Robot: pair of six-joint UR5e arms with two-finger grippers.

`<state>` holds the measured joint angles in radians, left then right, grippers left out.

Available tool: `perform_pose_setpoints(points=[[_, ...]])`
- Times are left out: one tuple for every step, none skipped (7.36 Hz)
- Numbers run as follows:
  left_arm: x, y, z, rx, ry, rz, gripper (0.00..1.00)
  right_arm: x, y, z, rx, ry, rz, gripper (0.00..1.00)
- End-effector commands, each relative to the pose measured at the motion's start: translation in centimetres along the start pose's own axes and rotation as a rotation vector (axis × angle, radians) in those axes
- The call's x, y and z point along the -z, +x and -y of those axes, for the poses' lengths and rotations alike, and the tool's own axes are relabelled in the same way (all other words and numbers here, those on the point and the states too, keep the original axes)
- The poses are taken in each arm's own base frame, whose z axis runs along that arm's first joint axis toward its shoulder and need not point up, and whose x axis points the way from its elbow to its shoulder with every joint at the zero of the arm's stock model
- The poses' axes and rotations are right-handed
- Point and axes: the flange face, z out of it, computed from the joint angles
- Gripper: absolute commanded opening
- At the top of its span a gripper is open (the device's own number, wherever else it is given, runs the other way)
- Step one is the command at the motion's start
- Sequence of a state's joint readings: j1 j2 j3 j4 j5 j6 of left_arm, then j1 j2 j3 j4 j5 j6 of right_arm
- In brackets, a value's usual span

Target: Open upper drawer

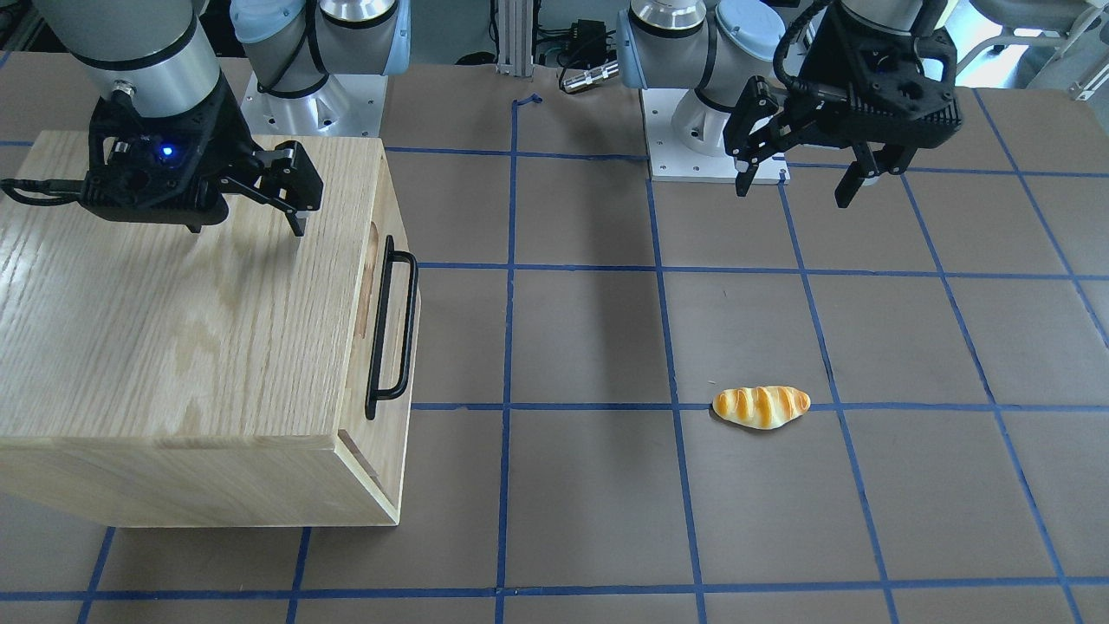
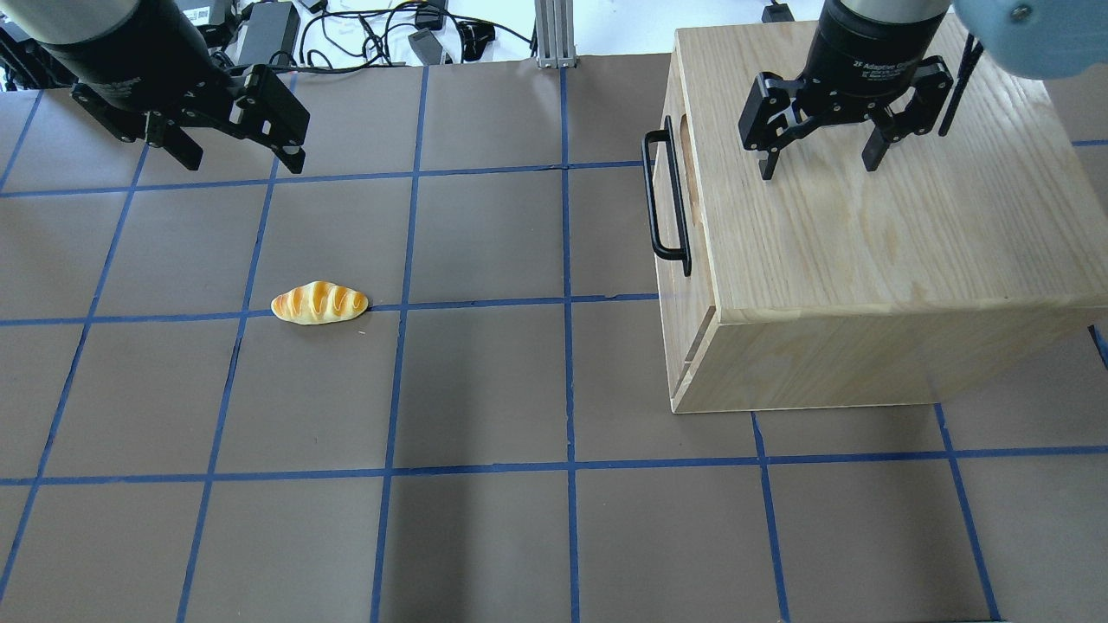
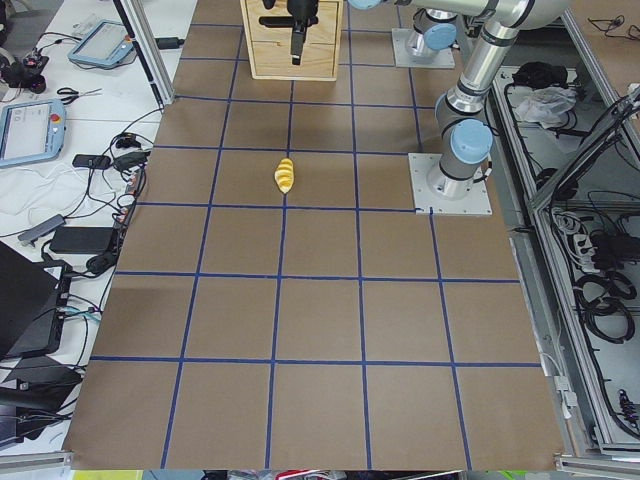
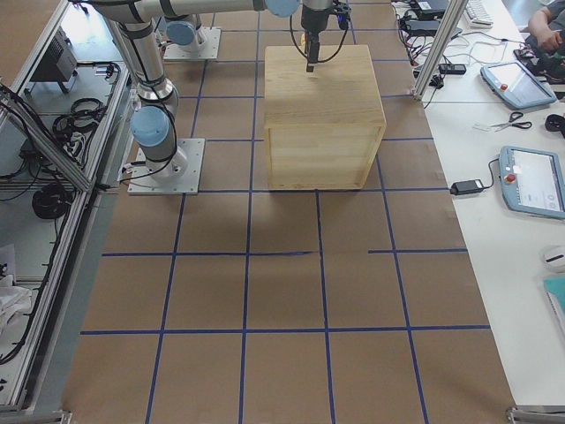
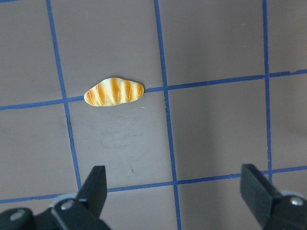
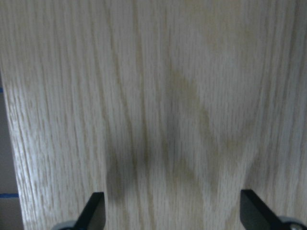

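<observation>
The upper drawer (image 1: 394, 321) is in the front of an oak-grain cabinet (image 1: 173, 347), under its top edge, and looks shut flush. Its long black bar handle (image 1: 409, 321) and the notch in its front also show in the overhead view (image 2: 651, 190). My right gripper (image 2: 819, 169) is open and empty, pointing down just above the cabinet top, back from the drawer front; its wrist view (image 6: 172, 211) shows wood grain and a strip of table at the left. My left gripper (image 2: 242, 164) is open and empty above the bare table, far from the cabinet.
A toy bread roll (image 2: 319, 303) lies on the brown table with its blue tape grid, within my left gripper's view (image 5: 114, 92). The cabinet shows a lower drawer seam (image 2: 692, 346). Cables lie past the table's far edge (image 2: 389, 35).
</observation>
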<state>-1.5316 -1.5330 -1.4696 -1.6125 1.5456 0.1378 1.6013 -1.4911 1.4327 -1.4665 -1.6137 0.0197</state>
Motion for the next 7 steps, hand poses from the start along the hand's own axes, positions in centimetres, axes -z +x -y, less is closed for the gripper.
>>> perform_pose_setpoints(points=[[-0.8,-0.37,0.07,0.008,-0.016,-0.001,1.0,-0.08,0.07,0.01,-0.002,-0.002,0.0,1.0],[-0.51,-0.35,0.28,0.008,-0.008,-0.004,1.0,0.0,-0.01,0.0,0.001,0.0,0.0,1.0],[-0.67,-0.32,0.37,0.008,-0.012,-0.01,1.0,0.0,-0.01,0.0,0.001,0.0,0.0,1.0],[-1.21,-0.31,0.39,0.007,-0.023,-0.007,1.0,-0.08,-0.01,-0.01,0.0,-0.002,0.0,1.0],[-1.25,-0.24,0.2,0.015,-0.028,-0.004,1.0,0.0,-0.01,0.0,0.0,0.0,0.0,1.0],[-0.84,-0.24,-0.23,0.006,-0.02,-0.003,1.0,-0.08,0.07,0.01,-0.002,-0.002,0.0,1.0],[-0.64,-0.16,-0.24,0.021,-0.013,-0.002,1.0,0.0,-0.01,0.0,0.0,0.0,0.0,1.0]])
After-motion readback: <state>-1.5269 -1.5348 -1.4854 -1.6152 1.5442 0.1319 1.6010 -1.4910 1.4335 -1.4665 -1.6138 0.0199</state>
